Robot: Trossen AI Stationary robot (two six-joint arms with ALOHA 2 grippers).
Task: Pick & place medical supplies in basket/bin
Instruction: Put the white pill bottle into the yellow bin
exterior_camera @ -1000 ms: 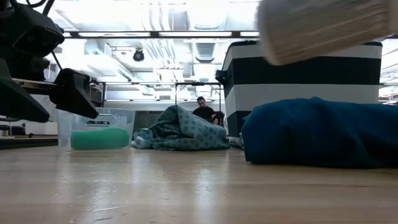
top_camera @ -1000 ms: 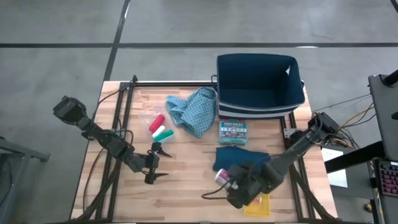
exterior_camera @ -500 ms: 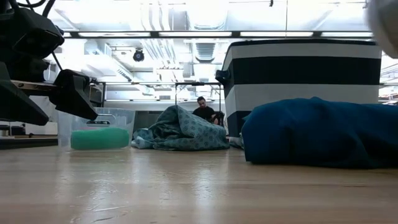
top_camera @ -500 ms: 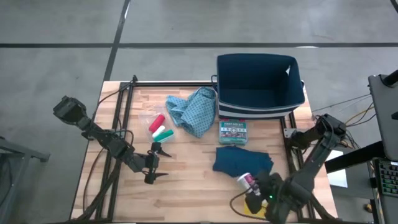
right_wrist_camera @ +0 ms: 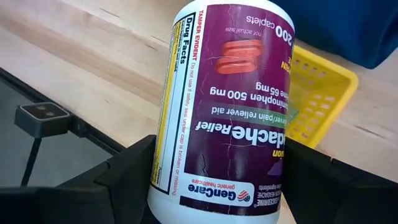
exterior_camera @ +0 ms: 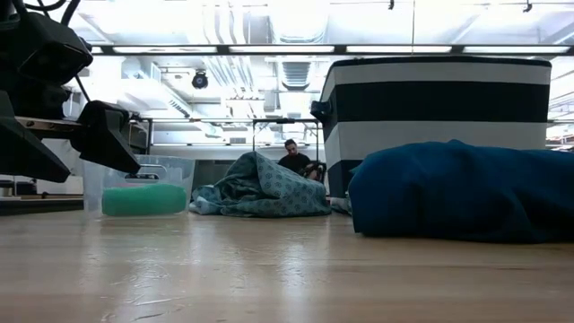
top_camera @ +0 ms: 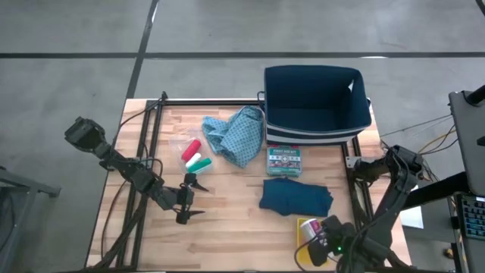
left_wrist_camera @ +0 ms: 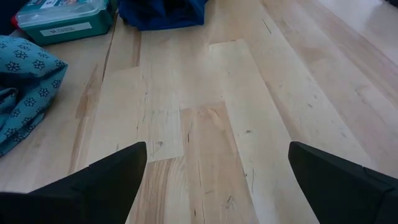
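My right gripper (top_camera: 324, 244) hangs over the table's near right corner, shut on the white pill bottle (right_wrist_camera: 230, 106) with a purple label. A small yellow basket (top_camera: 306, 228) lies just under it. My left gripper (top_camera: 194, 199) waits open and empty above the near left boards. Red, white and green cylinders (top_camera: 195, 155) lie in a clear plastic bin on the table beside the light-blue patterned cloth (top_camera: 235, 133). The dark teal folded cloth (top_camera: 295, 196) lies flat near the middle right. The navy bin (top_camera: 356, 114) stands at the far right. My right gripper pinches the bottle's round side (right_wrist_camera: 168, 174) between its two fingers (right_wrist_camera: 127, 171), one on each flank. The fingers slant steeply down from above. The bottle runs along the fingers, its label upside down in the wrist view, and hangs clear above the yellow basket (right_wrist_camera: 317, 106).
A green-lidded clear box (top_camera: 284, 159) sits between the bin and the teal cloth. A black metal frame (top_camera: 144, 152) runs along the table's left and far edges. Bare boards (left_wrist_camera: 211, 112) lie in front of my left gripper. A person sits far behind the table (exterior_camera: 291, 157).
My right gripper has carried the bottle from in front of the teal cloth toward the table's near right corner, over the yellow basket, rolling its wrist on the way. The bottle has left the low view. The gripper stays shut on it.
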